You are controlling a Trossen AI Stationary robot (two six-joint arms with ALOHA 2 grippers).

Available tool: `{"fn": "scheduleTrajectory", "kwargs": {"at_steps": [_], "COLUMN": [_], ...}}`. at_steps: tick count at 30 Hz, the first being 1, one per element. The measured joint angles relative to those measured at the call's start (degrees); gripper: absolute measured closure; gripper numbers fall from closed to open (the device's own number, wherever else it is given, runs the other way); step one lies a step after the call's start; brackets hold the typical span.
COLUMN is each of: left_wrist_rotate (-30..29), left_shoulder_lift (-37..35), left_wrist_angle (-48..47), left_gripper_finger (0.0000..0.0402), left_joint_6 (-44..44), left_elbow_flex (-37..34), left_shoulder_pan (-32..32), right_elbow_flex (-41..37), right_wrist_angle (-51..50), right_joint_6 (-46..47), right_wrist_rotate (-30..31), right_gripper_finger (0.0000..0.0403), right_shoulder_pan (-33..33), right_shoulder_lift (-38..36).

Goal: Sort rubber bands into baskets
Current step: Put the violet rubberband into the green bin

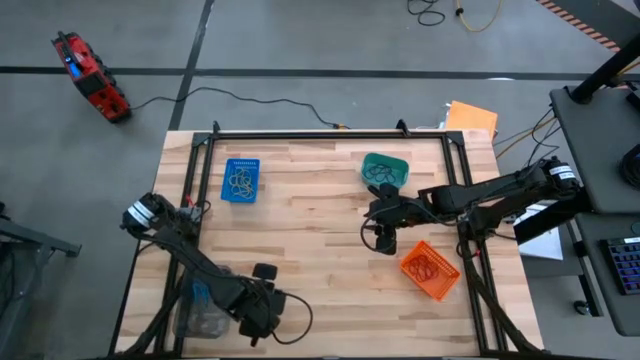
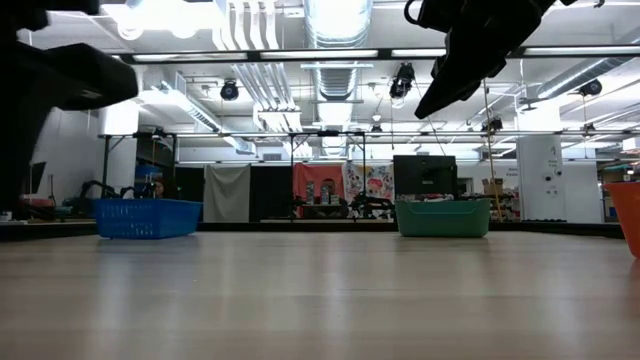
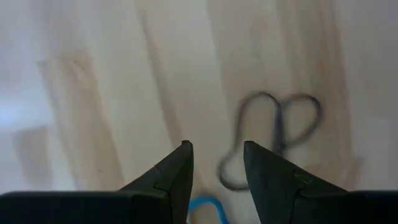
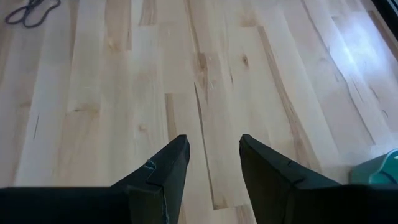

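Observation:
My left gripper is open above the wood table, near its front edge. A dark rubber band, twisted into loops, lies flat on the table just past its fingertips. A blue band shows low between the fingers. My right gripper is open and empty over bare wood at the table's middle right. The same dark band lies farther off. The blue basket, teal basket and orange basket each hold bands. The clear basket stands by the left arm.
A black frame runs along the table's far edge and sides. In the low view the blue basket, teal basket and the orange basket's edge stand on the table. Bare wood lies between the baskets at the table's middle.

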Motion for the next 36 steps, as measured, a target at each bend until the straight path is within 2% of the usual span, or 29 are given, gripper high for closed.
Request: {"fn": "scheduleTrajectory", "kwargs": {"at_steps": [12, 20, 27, 32, 36], "left_wrist_rotate": [3.2, 4.2, 4.3, 3.4, 2.1], "left_shoulder_lift": [1.8, 2.7, 2.5, 2.3, 2.3], "left_wrist_angle": [2.9, 4.6, 11.2, 14.0, 13.5], "left_gripper_finger": [0.0272, 0.0236, 0.023, 0.0254, 0.032], "left_joint_6": [1.7, 1.3, -1.0, -1.0, -0.6], "left_elbow_flex": [-0.6, -1.3, -6.2, -8.3, -8.4], "left_shoulder_pan": [-0.2, -0.3, -1.5, -1.9, -2.0], "right_elbow_flex": [0.0, 0.0, 0.0, 0.0, 0.1], "right_wrist_angle": [0.1, 0.0, 0.0, 0.0, 0.1], "right_joint_6": [0.3, 0.1, -0.2, -0.3, -0.4], "right_wrist_rotate": [0.0, 0.0, 0.0, 0.0, 0.0], "right_gripper_finger": [0.0264, 0.0264, 0.0264, 0.0264, 0.0264], "right_shoulder_pan": [0.0, 0.0, 0.0, 0.0, 0.0], "right_shoulder_lift": [0.0, 0.0, 0.0, 0.0, 0.0]}}
